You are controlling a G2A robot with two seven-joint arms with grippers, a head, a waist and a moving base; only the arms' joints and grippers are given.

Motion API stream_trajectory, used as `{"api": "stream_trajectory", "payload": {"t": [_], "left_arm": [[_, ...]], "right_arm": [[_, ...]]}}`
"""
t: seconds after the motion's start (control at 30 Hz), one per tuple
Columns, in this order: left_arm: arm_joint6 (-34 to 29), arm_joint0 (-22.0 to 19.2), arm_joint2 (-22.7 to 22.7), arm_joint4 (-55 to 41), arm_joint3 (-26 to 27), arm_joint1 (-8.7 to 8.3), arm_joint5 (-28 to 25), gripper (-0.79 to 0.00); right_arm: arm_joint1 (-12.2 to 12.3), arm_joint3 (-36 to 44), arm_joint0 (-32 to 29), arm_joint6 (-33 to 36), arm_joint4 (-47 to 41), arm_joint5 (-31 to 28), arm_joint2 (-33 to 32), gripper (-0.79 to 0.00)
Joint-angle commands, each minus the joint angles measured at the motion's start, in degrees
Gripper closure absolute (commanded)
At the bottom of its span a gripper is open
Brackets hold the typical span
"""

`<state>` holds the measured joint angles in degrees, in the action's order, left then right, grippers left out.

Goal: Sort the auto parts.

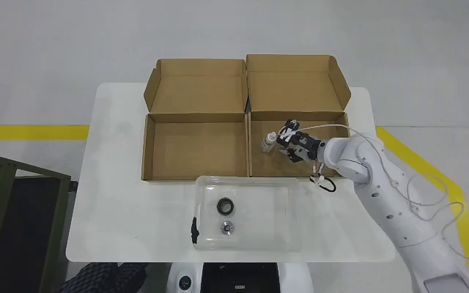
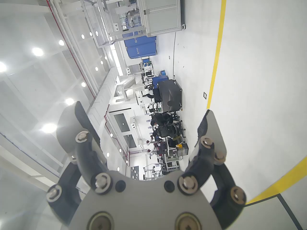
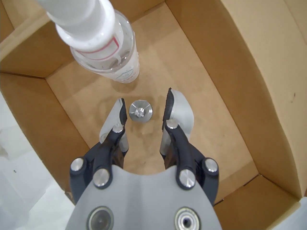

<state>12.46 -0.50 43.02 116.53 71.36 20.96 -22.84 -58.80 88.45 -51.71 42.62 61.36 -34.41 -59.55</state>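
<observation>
One silver disc point(image 3: 140, 111) near right end effector point(image 3: 145, 96)

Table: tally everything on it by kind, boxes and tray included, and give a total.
Cardboard boxes: 2
Clear tray: 1
Bottle: 1
Silver metal parts: 2
Black ring: 1
Small black piece: 1
Total: 8
</observation>
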Motion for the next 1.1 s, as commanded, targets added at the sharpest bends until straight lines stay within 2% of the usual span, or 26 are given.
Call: {"api": "stream_trajectory", "payload": {"t": [0.0, 0.43, 0.6, 0.83, 1.07], "left_arm": [[0.0, 0.0, 0.0, 0.0, 0.0, 0.0, 0.0, -0.785], [0.0, 0.0, 0.0, 0.0, 0.0, 0.0, 0.0, -0.785], [0.0, 0.0, 0.0, 0.0, 0.0, 0.0, 0.0, -0.785], [0.0, 0.0, 0.0, 0.0, 0.0, 0.0, 0.0, -0.785], [0.0, 0.0, 0.0, 0.0, 0.0, 0.0, 0.0, -0.785]], "right_arm": [[0.32, 1.98, -0.93, 0.22, 0.17, -0.03, -1.13, -0.345], [3.01, 18.5, -11.98, -2.22, -0.99, -3.17, -12.08, -0.369], [3.59, 24.46, -16.93, -4.72, -0.23, -4.22, -14.1, -0.376], [3.83, 30.85, -21.73, -8.86, 2.91, -5.79, -13.09, -0.388], [3.29, 31.54, -21.82, -12.57, 6.38, -6.33, -7.79, -0.388]]}}
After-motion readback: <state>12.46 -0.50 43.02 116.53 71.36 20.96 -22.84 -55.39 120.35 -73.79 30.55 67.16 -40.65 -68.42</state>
